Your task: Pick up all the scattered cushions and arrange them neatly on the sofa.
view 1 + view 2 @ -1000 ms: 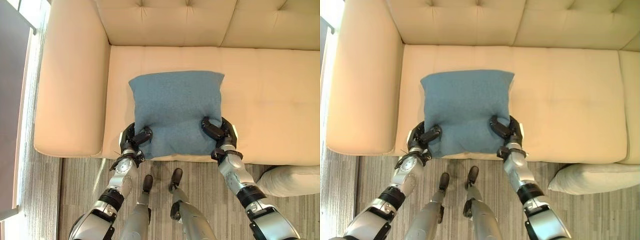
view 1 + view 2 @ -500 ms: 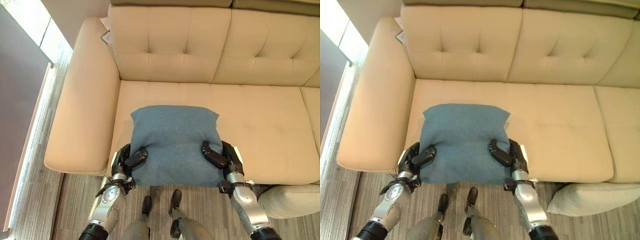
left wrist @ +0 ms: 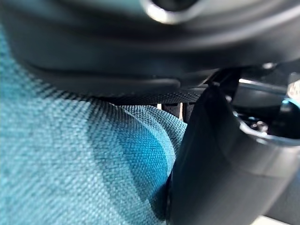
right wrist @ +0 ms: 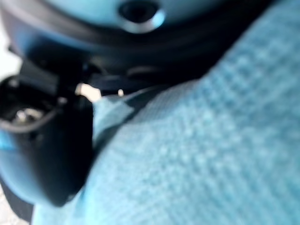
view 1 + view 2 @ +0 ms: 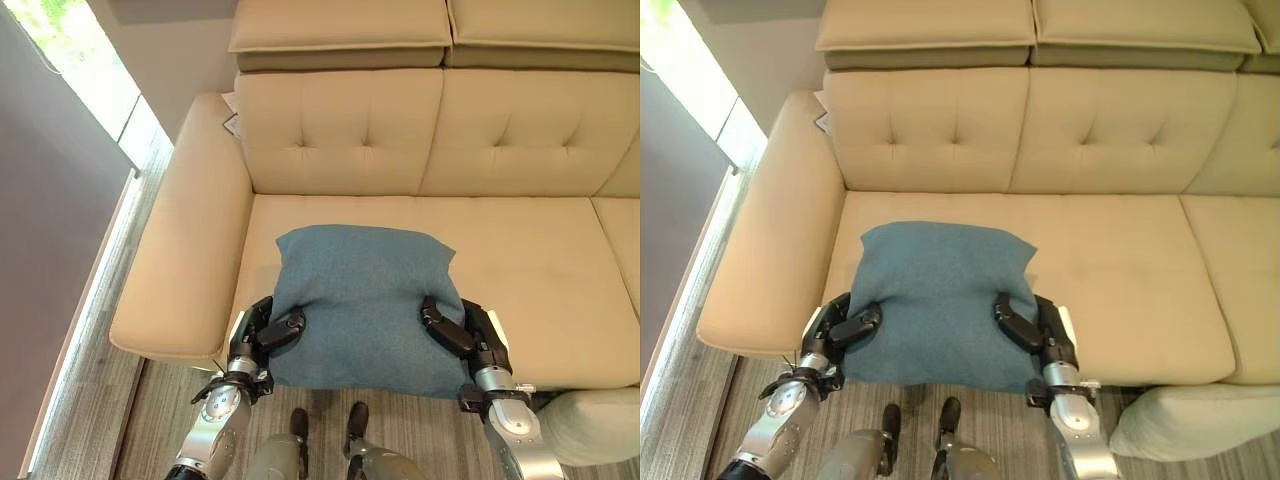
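Observation:
A blue cushion (image 5: 365, 295) is held up over the front of the cream sofa's seat (image 5: 545, 265), its near edge hanging past the seat's front. My left hand (image 5: 262, 335) is shut on the cushion's near left corner, thumb on top. My right hand (image 5: 465, 335) is shut on the near right corner in the same way. In the left wrist view, blue cloth (image 3: 70, 154) is pressed between the thumb (image 3: 211, 154) and the fingers. The right wrist view shows the same cloth (image 4: 211, 150) against that hand's thumb (image 4: 51, 154).
A pale cream cushion (image 5: 1200, 420) lies on the floor at the sofa's front, to my right. The sofa's wide armrest (image 5: 185, 250) runs along the left, with a wall and a window strip beyond it. The tufted backrest (image 5: 430, 130) stands behind the seat.
The camera has tilted up, so more of the backrest shows. Both hands have kept their hold on the blue cushion's near corners, and they have lifted it up off the seat.

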Available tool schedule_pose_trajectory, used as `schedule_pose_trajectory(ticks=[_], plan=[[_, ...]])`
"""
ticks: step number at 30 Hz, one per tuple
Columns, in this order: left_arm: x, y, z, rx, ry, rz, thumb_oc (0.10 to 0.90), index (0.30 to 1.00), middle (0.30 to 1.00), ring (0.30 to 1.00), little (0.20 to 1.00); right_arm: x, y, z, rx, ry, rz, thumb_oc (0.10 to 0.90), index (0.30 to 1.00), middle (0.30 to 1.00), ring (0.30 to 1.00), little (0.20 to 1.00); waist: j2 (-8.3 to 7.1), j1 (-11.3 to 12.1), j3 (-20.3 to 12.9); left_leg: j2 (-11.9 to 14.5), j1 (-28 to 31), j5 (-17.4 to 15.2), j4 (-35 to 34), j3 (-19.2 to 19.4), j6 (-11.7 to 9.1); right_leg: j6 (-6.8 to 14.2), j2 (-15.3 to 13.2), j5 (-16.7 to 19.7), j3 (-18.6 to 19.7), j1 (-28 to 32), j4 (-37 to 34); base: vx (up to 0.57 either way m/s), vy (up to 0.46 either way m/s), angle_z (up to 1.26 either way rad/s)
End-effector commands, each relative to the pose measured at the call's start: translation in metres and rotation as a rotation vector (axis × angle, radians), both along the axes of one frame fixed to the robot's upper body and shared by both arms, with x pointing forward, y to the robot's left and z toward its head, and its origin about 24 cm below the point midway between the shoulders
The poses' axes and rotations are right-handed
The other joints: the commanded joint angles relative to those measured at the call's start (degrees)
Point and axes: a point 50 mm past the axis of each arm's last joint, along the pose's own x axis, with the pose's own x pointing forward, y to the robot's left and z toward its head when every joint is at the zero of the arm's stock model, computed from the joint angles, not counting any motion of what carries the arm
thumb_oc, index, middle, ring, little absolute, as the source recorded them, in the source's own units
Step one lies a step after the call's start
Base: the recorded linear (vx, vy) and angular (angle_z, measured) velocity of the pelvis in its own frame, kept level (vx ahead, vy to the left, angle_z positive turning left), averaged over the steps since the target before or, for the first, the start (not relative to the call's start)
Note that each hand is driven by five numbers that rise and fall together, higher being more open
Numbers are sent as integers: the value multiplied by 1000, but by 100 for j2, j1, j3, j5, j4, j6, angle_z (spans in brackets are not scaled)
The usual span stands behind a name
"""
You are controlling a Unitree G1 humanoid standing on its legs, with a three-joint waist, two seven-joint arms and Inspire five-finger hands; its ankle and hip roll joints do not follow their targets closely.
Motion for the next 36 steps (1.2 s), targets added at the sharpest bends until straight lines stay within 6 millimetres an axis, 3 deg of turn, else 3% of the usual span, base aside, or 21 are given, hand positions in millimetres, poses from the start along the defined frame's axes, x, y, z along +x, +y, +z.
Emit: schedule_pose_trajectory(ticks=[1, 5, 9, 11, 13, 15, 18, 20, 22, 34, 36], plan=[[18, -15, 57, -87, -320, -88, 400, 300, 300, 300, 300, 15, 20, 59, 24, -326, 95, 400, 300, 300, 300, 300, -200, 175, -949, -98, -502, 139, -481, 261, 49, 780, 40, -1388, 675, 694, 507, 112, 41, 2], [12, -9, 56, -85, -321, -70, 400, 300, 300, 300, 300, 12, 26, 58, 27, -326, 100, 400, 300, 300, 300, 300, -194, 257, -1162, -62, -232, 482, -983, 252, 104, 872, 53, -1514, 822, 1013, 452, 283, 135, -30], [12, -2, 67, -78, -369, -47, 400, 300, 300, 300, 300, 14, 32, 58, 45, -327, 117, 400, 300, 300, 300, 300, -265, 364, -1292, -130, 111, 335, -977, 430, 244, 1106, -274, -1523, 943, 1055, 720, 239, 195, -47], [14, 3, 77, -70, -406, -30, 400, 300, 300, 300, 300, 18, 36, 63, 44, -349, 138, 400, 300, 300, 300, 300, -246, 397, -1230, -162, 395, 190, -1007, 525, 370, 1278, -466, -1361, 993, 823, 1402, 146, 206, -33], [18, 6, 90, -37, -463, -26, 400, 300, 300, 300, 300, 24, 44, 71, 40, -381, 172, 400, 300, 300, 300, 300, -70, 278, -1034, -50, 670, 178, -1120, 555, 475, 1374, -469, -922, 1165, -6, 2639, 42, 210, -31], [19, 6, 93, -22, -481, -25, 400, 300, 300, 300, 300, 24, 45, 72, 40, -384, 177, 400, 300, 300, 300, 300, -37, 250, -1016, -44, 745, 163, -1167, 535, 479, 1323, -470, -957, 1181, -192, 2758, 44, 91, -25], [22, 6, 99, 3, -512, -24, 400, 300, 300, 300, 300, 27, 45, 75, 13, -394, 188, 400, 300, 300, 300, 300, 23, 138, -1022, -60, 971, 112, -1387, 485, 407, 1250, -448, -1019, 1083, -533, 2080, 125, 11, 18], [23, 2, 102, 2, -528, -32, 400, 300, 300, 300, 300, 30, 45, 77, -5, -399, 196, 400, 300, 300, 300, 300, -35, 58, -981, -145, 1104, 47, -1438, 491, 358, 1306, -448, -754, 959, -693, 1187, 148, -51, 1], [25, -3, 102, 2, -533, -29, 400, 300, 300, 300, 300, 29, 45, 76, -24, -395, 181, 400, 300, 300, 300, 300, -129, 46, -1004, -228, 1206, -71, -1429, 458, 317, 1413, -516, -521, 949, -358, 506, 168, -67, 13], [30, -21, 102, 11, -533, -13, 400, 300, 300, 300, 300, 29, 47, 70, -110, -384, 129, 400, 300, 300, 300, 300, -115, -8, -1247, -52, 1195, -117, -1497, 379, 138, 1308, -368, -350, 691, 187, -191, 80, -92, 6], [38, -29, 113, 56, -583, 3, 400, 300, 300, 300, 300, 35, 50, 77, -154, -429, 111, 400, 300, 300, 300, 300, -112, -20, -1178, 0, 1042, -60, -1497, 373, 109, 1311, -324, -349, 683, 89, -221, -58, -101, 7]])
